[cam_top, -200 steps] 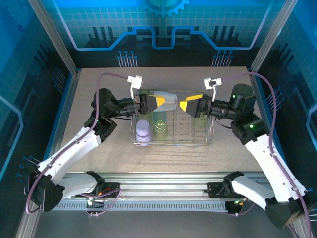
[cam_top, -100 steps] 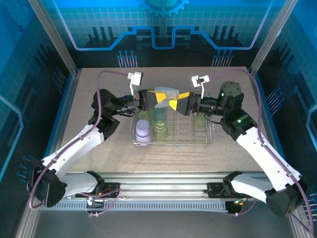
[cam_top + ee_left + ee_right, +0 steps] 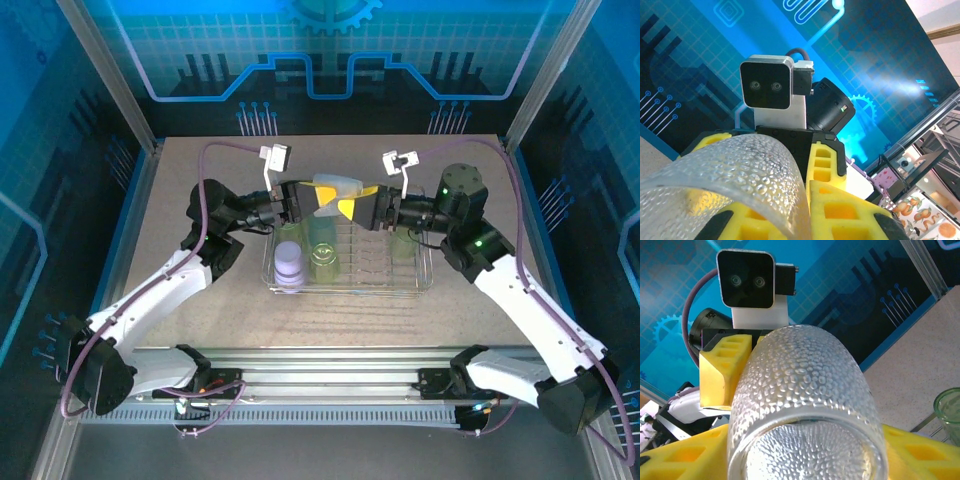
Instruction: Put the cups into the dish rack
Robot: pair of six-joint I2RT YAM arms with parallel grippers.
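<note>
A clear dimpled cup (image 3: 335, 188) lies on its side in the air above the dish rack (image 3: 350, 289), between the two grippers. My left gripper (image 3: 314, 201) is shut on its rim, pinching the wall (image 3: 730, 175) between the yellow fingers (image 3: 855, 212). From the right, my right gripper (image 3: 352, 208) reaches around the cup's other end. In the right wrist view the cup (image 3: 800, 405) sits between my yellow fingers (image 3: 925, 455), which lie against both its sides. A lavender cup (image 3: 290, 263) and a yellow-green cup (image 3: 324, 262) stand in the rack's left part.
Another greenish cup (image 3: 405, 243) stands at the rack's right end, under my right arm; the rim (image 3: 950, 410) of a cup in the rack's left part shows in the right wrist view. Bare tan tabletop (image 3: 200, 170) surrounds the rack. Metal frame rails (image 3: 330, 375) run along the near edge.
My right gripper has moved left to the cup held by the left gripper, and its fingers have closed in on the cup. The left gripper has barely moved.
</note>
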